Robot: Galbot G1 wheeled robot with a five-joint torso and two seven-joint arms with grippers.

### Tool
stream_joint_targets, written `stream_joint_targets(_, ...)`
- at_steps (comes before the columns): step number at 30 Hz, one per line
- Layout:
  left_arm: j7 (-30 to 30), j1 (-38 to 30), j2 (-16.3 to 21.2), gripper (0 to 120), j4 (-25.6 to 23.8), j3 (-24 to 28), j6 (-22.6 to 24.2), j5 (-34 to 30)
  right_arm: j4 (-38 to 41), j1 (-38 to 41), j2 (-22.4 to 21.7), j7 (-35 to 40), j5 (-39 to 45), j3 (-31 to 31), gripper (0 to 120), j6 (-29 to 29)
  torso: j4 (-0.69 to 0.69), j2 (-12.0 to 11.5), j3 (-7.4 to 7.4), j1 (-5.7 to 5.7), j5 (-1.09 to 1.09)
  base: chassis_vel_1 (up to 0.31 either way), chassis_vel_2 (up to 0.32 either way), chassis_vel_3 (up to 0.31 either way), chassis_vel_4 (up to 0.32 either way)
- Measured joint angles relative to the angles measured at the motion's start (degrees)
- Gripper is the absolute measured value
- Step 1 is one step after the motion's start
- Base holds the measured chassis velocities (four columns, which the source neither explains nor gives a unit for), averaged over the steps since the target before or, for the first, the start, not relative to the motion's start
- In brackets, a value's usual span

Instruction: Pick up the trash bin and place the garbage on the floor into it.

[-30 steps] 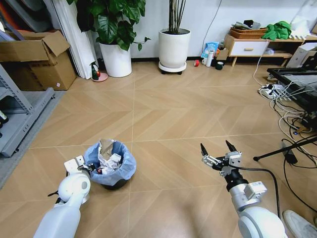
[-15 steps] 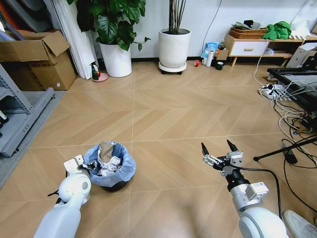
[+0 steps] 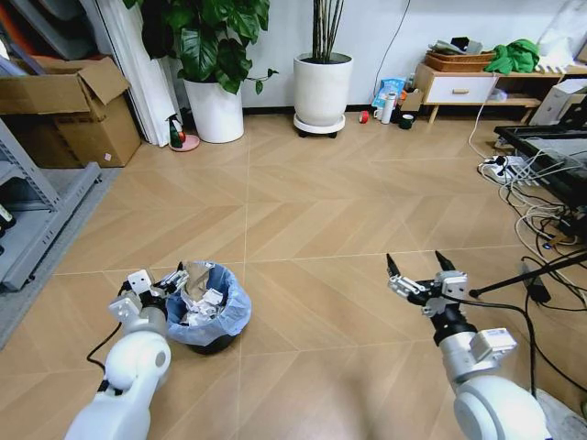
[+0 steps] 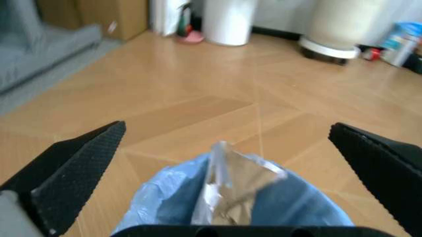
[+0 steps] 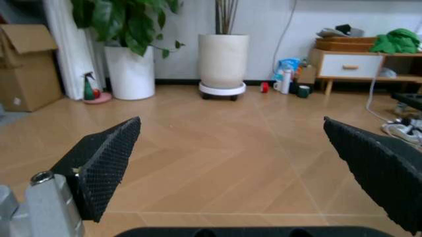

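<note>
Since a second ago your left gripper (image 3: 165, 282) has let go of the bin rim and backed off a touch; the left forearm has swung and now points up and slightly right toward the bin. Your right gripper (image 3: 420, 266) has drifted a bit to the right and up, same pose.

Left gripper: jaws spread wide, holding nothing, sitting just beside the near-left rim of the trash bin (image 3: 207, 307). In the left wrist view the two black fingertips (image 4: 79, 163) straddle the bin's blue liner (image 4: 165, 207) with open floor between them, not touching it.

The trash bin stands upright on the wood floor (image 3: 303, 211), near-left of the scene. It's lined with the crinkly light-blue bag and stuffed with garbage (image 3: 200, 295): crumpled white paper and a brownish, silvery wrapper (image 4: 231, 182) sticking up above the rim.

Right gripper: also wide open and empty, hanging over bare floor at near-right, well apart from the bin, forearm angled up from the lower right corner. Right wrist view shows both fingertips (image 5: 108, 158) apart, looking across the floor to the white planters (image 5: 223, 61) at the far wall.
</note>
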Motion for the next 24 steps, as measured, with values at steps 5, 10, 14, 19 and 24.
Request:
stream_joint_targets(5,10.29,8.14,-2.14,115,-6.29,-2.76,-2.96,11.07,1.25,-0.25,1.09,1.27,0.27,2.33,100,-3.44,0.0,0.0,-0.01,0.0,-0.01,0.0,0.0,0.0,0.0)
stream_joint_targets(10,14.92,12.98,-4.81,112,-10.91,-5.07,-3.56,16.46,2.15,-1.53,2.8,1.75,-0.13,4.06,100,-4.02,-0.01,0.0,0.0,0.0,-0.01,0.0,0.0,0.0,0.0)
stream_joint_targets(14,16.53,15.91,-7.91,108,-14.23,-5.78,-3.27,17.25,2.91,-2.48,4.12,1.65,-0.52,4.93,100,-3.73,0.0,0.0,-0.01,-0.01,0.0,0.0,0.0,0.0,0.0)
stream_joint_targets(19,17.68,19.25,-12.29,100,-18.04,-6.13,-3.26,18.56,5.23,-4.87,6.26,-0.58,-0.57,8.34,100,-3.28,-0.01,0.0,0.0,-0.01,-0.02,0.0,0.0,0.0,0.0)
stream_joint_targets(24,15.75,20.65,-13.01,100,-20.0,-5.19,-2.4,20.13,7.24,-7.94,7.88,-2.01,-1.86,9.3,100,-2.5,-0.02,0.0,0.0,0.0,-0.02,0.0,0.0,0.0,0.0)
